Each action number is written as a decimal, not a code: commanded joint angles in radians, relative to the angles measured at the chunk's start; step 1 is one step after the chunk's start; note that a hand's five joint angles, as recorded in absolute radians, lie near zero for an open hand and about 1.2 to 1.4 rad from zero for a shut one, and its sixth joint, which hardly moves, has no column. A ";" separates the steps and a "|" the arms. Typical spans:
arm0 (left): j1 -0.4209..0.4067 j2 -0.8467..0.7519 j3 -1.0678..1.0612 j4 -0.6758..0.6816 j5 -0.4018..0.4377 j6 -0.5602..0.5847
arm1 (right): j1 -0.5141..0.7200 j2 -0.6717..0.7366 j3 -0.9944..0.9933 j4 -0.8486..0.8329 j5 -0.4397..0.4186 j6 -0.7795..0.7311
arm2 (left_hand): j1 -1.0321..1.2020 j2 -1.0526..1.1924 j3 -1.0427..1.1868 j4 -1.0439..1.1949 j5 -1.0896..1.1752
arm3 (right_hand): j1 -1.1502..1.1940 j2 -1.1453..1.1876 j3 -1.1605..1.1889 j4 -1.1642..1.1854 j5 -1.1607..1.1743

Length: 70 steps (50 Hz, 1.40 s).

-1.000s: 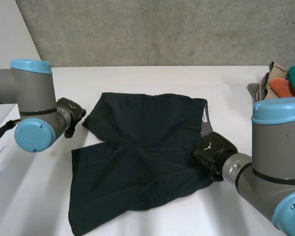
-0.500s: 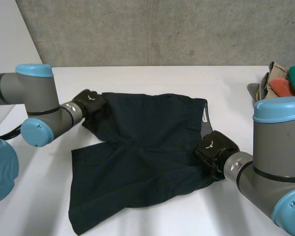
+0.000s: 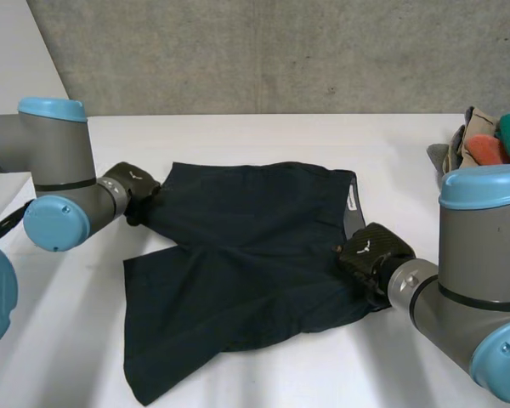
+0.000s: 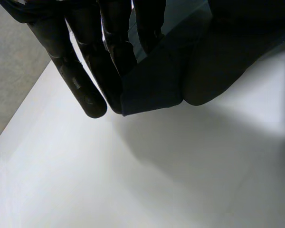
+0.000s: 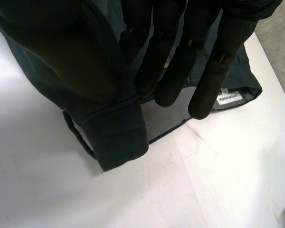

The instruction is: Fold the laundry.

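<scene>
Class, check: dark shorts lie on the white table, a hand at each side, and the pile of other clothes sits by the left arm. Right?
No. The head view shows the pile of clothes by the right arm, not the left. The rest stands.

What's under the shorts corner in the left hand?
Bare white table, shadowed. The corner of the dark navy fabric shorts hangs above it, pinched by the left hand; the thumb is in plain view.
</scene>
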 commanded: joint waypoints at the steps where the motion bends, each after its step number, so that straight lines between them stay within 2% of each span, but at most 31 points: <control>1: -0.007 0.010 -0.033 -0.003 -0.060 -0.002 | 0.015 -0.003 0.005 0.001 0.002 0.011 | -0.194 -0.225 -0.215 -0.228 -0.187 | 0.271 0.211 0.205 0.196 0.201; 6: -0.002 0.053 -0.044 -0.007 -0.083 -0.013 | 0.021 -0.006 0.001 -0.001 0.001 0.040 | -0.678 -0.708 -0.698 -0.712 -0.671 | 0.271 0.211 0.205 0.196 0.201; 12: 0.011 0.183 -0.131 -0.001 -0.053 -0.090 | 0.035 -0.006 -0.012 -0.013 -0.002 0.091 | -0.647 -0.677 -0.667 -0.680 -0.639 | 0.271 0.211 0.205 0.196 0.201; 19: 0.022 0.428 -0.379 -0.004 0.068 -0.249 | 0.061 0.015 -0.069 -0.045 0.002 0.204 | -0.676 -0.706 -0.696 -0.710 -0.669 | 0.271 0.211 0.205 0.196 0.201; 24: 0.027 0.551 -0.584 -0.021 0.134 -0.318 | 0.065 0.043 -0.114 -0.049 0.019 0.270 | -0.667 -0.697 -0.687 -0.701 -0.660 | 0.271 0.211 0.205 0.196 0.201; 34: 0.059 0.742 -0.970 -0.015 0.260 -0.305 | 0.065 0.090 -0.166 -0.090 0.084 0.382 | -0.658 -0.688 -0.679 -0.692 -0.651 | 0.271 0.211 0.205 0.196 0.201; 39: 0.053 0.766 -1.075 0.002 0.275 -0.282 | 0.064 0.095 -0.167 -0.118 0.099 0.425 | -0.652 -0.683 -0.673 -0.686 -0.645 | 0.271 0.211 0.205 0.196 0.201; 42: 0.051 0.757 -1.102 0.064 0.266 -0.263 | 0.059 0.092 -0.167 -0.130 0.111 0.444 | -0.649 -0.680 -0.670 -0.683 -0.642 | 0.271 0.211 0.205 0.196 0.201; 48: 0.044 0.711 -1.103 0.108 0.260 -0.269 | 0.058 0.089 -0.167 -0.134 0.128 0.461 | -0.526 -0.556 -0.546 -0.560 -0.519 | 0.271 0.211 0.205 0.196 0.201; 52: -0.005 0.685 -1.092 0.092 0.280 -0.292 | 0.055 0.086 -0.164 -0.134 0.142 0.461 | -0.488 -0.518 -0.508 -0.522 -0.481 | 0.271 0.211 0.205 0.196 0.201; 54: -0.032 0.676 -1.087 0.097 0.282 -0.312 | 0.055 0.084 -0.164 -0.128 0.142 0.462 | -0.304 -0.334 -0.324 -0.338 -0.297 | 0.271 0.211 0.205 0.196 0.201; 56: -0.041 0.677 -1.087 0.100 0.280 -0.317 | 0.056 0.084 -0.163 -0.125 0.142 0.464 | 0.097 0.067 0.077 0.063 0.104 | 0.271 0.211 0.205 0.196 0.201; 57: -0.047 0.674 -1.083 0.109 0.280 -0.323 | 0.059 0.083 -0.158 -0.119 0.139 0.461 | 0.230 0.200 0.209 0.196 0.237 | 0.271 0.211 0.205 0.196 0.201; 59: -0.047 0.679 -1.079 0.118 0.280 -0.326 | 0.061 0.075 -0.150 -0.108 0.139 0.458 | 0.231 0.201 0.211 0.197 0.238 | 0.271 0.211 0.205 0.196 0.201; 64: -0.044 0.696 -1.076 0.125 0.277 -0.312 | 0.064 0.006 -0.100 -0.020 0.096 0.334 | 0.231 0.201 0.211 0.197 0.238 | 0.271 0.211 0.205 0.196 0.201; 68: -0.048 0.725 -1.072 0.106 0.286 -0.254 | 0.055 -0.080 0.021 0.161 0.016 0.049 | 0.231 0.201 0.211 0.197 0.238 | 0.271 0.211 0.205 0.196 0.201; 69: -0.050 0.733 -1.075 0.074 0.288 -0.210 | 0.044 -0.124 0.090 0.238 -0.010 -0.081 | 0.231 0.201 0.211 0.197 0.238 | 0.271 0.211 0.205 0.196 0.201; 70: -0.050 0.737 -1.078 0.054 0.289 -0.188 | 0.036 -0.144 0.125 0.270 -0.020 -0.139 | 0.231 0.201 0.211 0.197 0.238 | 0.271 0.211 0.205 0.196 0.201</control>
